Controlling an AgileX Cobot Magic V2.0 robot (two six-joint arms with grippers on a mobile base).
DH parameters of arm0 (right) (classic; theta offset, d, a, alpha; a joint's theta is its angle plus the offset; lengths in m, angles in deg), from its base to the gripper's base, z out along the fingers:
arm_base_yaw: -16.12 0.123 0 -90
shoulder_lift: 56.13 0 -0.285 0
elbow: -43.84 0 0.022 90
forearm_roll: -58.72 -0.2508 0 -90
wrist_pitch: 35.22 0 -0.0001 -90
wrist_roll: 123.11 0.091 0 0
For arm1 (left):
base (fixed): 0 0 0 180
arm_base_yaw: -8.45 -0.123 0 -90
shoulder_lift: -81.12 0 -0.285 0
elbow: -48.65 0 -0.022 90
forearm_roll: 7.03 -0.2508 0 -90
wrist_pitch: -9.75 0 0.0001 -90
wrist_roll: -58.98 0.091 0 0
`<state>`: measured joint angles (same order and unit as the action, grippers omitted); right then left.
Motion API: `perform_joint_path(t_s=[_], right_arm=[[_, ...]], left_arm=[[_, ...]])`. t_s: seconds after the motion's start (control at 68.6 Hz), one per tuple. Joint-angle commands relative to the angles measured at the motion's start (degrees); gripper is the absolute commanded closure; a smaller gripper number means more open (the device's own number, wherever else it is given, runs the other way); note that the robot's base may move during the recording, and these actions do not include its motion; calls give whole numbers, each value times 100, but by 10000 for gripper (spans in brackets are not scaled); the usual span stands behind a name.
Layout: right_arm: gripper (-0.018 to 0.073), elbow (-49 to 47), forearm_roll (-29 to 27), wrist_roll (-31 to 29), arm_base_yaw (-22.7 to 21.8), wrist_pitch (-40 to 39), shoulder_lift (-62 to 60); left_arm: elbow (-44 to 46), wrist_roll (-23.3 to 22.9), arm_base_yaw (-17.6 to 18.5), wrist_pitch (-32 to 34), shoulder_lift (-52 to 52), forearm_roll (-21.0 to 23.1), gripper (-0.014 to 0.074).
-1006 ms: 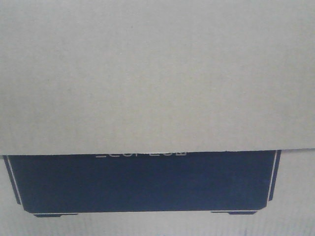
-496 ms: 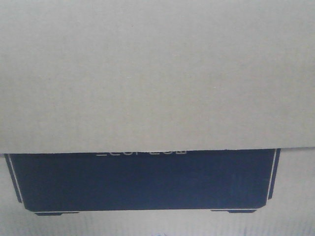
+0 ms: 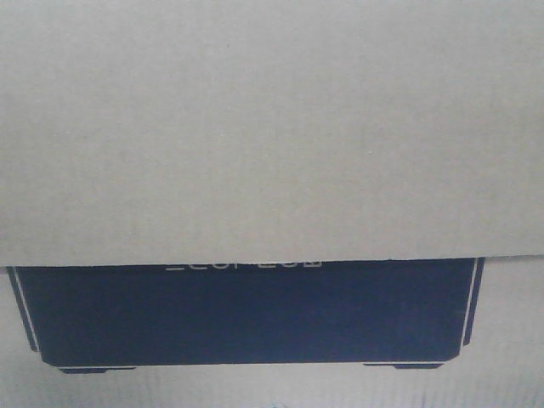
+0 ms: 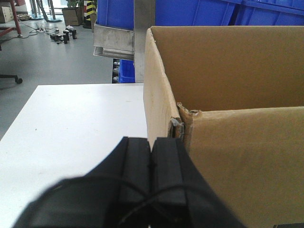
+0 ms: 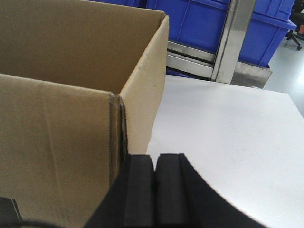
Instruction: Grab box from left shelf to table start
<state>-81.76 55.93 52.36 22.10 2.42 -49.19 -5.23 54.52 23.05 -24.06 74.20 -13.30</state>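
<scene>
While the box (image 4: 228, 109) sits on the white table (image 4: 76, 123), left end effector (image 4: 151, 164) clenched empty, right end effector (image 5: 155, 185) likewise.

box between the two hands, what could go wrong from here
The box is open-topped, and both the left hand and right hand are shut at its near corners, gripping nothing, so it could slip or twist if only squeezed. The torn corner may crumple under pressure. The front view is filled by cardboard, so the table ahead goes unseen.
</scene>
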Motion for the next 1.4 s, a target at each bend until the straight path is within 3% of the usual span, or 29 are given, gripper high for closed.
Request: perform_joint_path(t_s=[0.0,0.19,0.394,0.51,0.7,0.758,1.385], right_arm=[[503,-144,51,-39,9,-556,94],[503,-144,51,-39,9,-556,94],[503,-144,51,-39,9,-556,94],[503,-144,51,-39,9,-556,94],[503,-144,51,-39,9,-548,94],[503,-144,51,-39,9,-539,94],[503,-144,51,-39,9,-533,94]], left_arm=[[136,11,51,549,-54,16,696],[-8,11,-37,562,-54,204,696],[-459,11,-885,884,-54,628,696],[-1198,11,-1145,1819,13,715,696],[-2519,11,-1040,3560,76,628,696],[-2459,11,-998,3097,76,628,696],[-2487,11,-944,3137,66,628,696]])
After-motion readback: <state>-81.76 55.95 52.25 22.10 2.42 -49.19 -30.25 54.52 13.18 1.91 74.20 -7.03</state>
